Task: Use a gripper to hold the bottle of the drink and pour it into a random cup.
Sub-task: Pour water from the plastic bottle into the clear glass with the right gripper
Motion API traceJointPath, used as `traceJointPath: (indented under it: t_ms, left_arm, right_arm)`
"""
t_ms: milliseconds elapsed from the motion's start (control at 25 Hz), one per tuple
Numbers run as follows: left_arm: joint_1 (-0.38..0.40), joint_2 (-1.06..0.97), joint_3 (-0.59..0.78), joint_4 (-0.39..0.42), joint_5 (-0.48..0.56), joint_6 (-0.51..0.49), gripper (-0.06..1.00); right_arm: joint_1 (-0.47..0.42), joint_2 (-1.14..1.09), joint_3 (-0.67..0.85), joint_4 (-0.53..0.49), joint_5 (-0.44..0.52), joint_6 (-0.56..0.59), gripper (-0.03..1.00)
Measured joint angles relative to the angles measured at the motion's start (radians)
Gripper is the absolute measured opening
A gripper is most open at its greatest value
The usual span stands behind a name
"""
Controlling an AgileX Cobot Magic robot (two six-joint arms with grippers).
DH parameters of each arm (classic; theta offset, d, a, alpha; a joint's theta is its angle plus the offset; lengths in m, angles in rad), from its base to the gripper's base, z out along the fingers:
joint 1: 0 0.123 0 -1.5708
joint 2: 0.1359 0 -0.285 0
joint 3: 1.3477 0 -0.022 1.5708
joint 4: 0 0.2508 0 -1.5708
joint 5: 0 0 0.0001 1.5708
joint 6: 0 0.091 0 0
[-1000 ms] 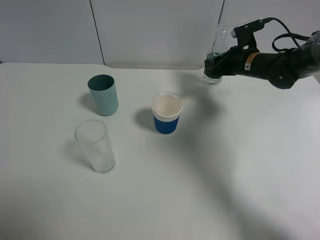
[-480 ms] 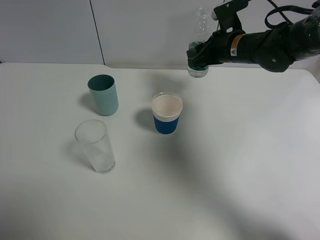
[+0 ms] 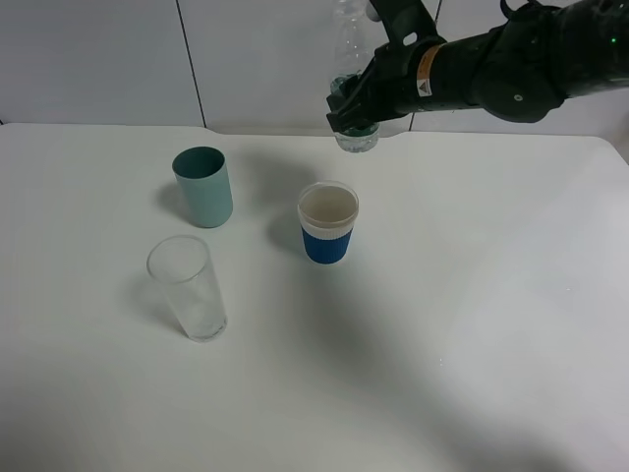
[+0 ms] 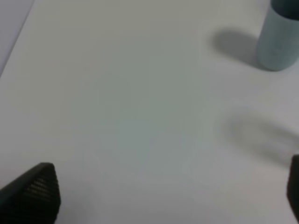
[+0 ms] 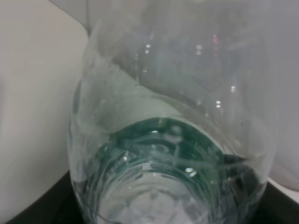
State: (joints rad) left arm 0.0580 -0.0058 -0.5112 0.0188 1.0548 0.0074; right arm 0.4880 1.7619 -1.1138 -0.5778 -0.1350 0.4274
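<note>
My right gripper (image 3: 356, 106) is shut on the clear bottle with the green label (image 3: 354, 126) and holds it upright in the air at the back, above and behind the white paper cup. The bottle fills the right wrist view (image 5: 173, 121). The tall clear glass tumbler (image 3: 187, 288) stands at the front left of the table, far from the bottle. My left gripper shows only in the left wrist view (image 4: 163, 196), with its jaw tips wide apart over bare table and nothing between them.
A teal opaque cup (image 3: 203, 186) stands at the back left and also shows in the left wrist view (image 4: 279, 37). A white paper cup with a blue band (image 3: 327, 222) stands in the middle. The white table (image 3: 472, 324) ends at the grey wall behind.
My right gripper has carried the bottle up and to the left, from the back right of the table to above and behind the white paper cup. The cups have not moved.
</note>
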Motion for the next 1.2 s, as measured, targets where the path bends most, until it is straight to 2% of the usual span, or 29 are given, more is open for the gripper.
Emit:
traceJointPath:
  t_ms: [280,760,1200]
  left_arm:
    - [0.000,0.000,0.000,0.000,0.000,0.000,0.98]
    - [0.000,0.000,0.000,0.000,0.000,0.000,0.98]
    - [0.000,0.000,0.000,0.000,0.000,0.000,0.98]
  right_arm:
    - [0.099,-0.002,-0.122,-0.070,0.135,0.000,0.54]
    - [0.220,-0.001,-0.186,-0.199,0.166,0.000,0.54]
    - [0.284,0.066,-0.195,-0.333,0.222,-0.002,0.54]
